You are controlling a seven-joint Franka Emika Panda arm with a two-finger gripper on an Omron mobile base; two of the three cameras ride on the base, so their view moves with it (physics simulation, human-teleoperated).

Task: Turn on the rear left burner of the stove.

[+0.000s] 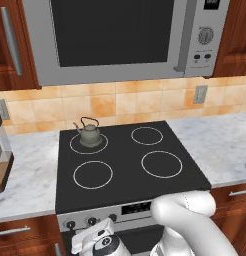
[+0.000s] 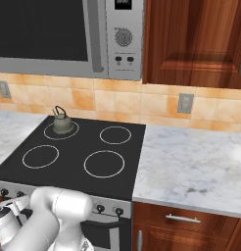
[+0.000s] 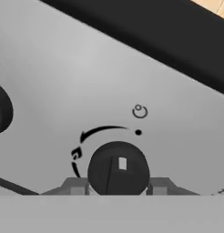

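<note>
Hand view, lower centre: black control knob (image 3: 118, 169) sits squarely between the spread fingers (image 3: 76, 186), one tip on each side, not yet pinched.

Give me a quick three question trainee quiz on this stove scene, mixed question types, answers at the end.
1. True or false: the rear left burner glows red.
2. What sits on that burner? A) pan B) kettle C) mug
3. Fill in: in the hand view, the claw has its fingers on either side of a black ____ on the stove front panel.

Key: 1 false, its inside is dark. 2 B, the kettle. 3 knob.
</note>
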